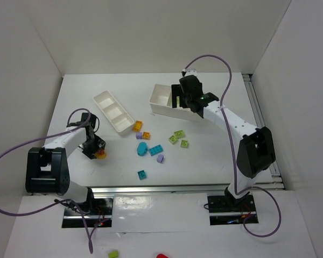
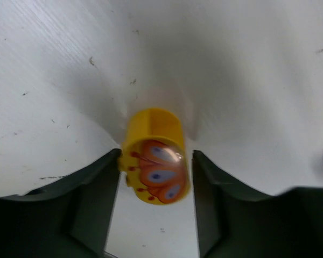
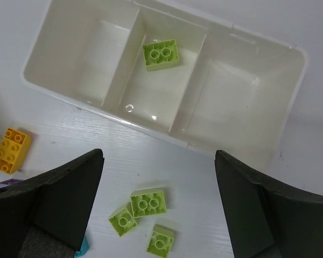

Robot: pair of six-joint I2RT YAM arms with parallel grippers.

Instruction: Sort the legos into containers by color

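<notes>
My left gripper (image 1: 95, 148) is low at the left of the table. In the left wrist view its jaws (image 2: 156, 161) stand closely either side of a yellow-orange rounded lego (image 2: 156, 156) with a butterfly print; the left finger touches it and a thin gap shows on the right. My right gripper (image 1: 177, 101) hangs open and empty by the wider tray (image 1: 160, 101). That tray (image 3: 269, 59) holds one lime lego (image 3: 161, 55) in its middle compartment. Three lime legos (image 3: 148, 203) lie on the table below the open jaws (image 3: 159, 161).
The narrow tray (image 1: 113, 111) lies at the back left. Loose legos lie mid-table: orange (image 1: 137, 126), teal (image 1: 155, 150), lavender (image 1: 160, 158), another teal (image 1: 142, 174). An orange lego (image 3: 9, 149) shows left in the right wrist view. White walls enclose the table.
</notes>
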